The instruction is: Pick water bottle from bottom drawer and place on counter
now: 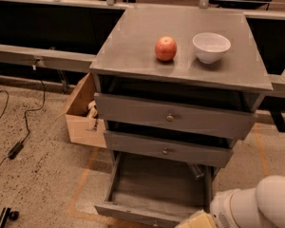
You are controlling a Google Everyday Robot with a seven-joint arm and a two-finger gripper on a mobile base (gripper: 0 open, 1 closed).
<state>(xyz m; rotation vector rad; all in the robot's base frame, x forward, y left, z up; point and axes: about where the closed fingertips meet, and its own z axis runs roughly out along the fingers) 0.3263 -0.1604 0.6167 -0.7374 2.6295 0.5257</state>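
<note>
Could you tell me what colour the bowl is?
The bowl is white, camera view; gripper at the picture's bottom edge.

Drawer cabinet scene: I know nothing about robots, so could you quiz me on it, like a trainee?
1. True or false: the water bottle lies far back in the open bottom drawer.
2. What sits beside the apple on the counter? A) a white bowl B) a mug C) a plate
3. Fill in: the gripper is at the picture's ____ edge, in front of the drawer.

Key: 1 true; 2 A; 3 bottom.
</note>
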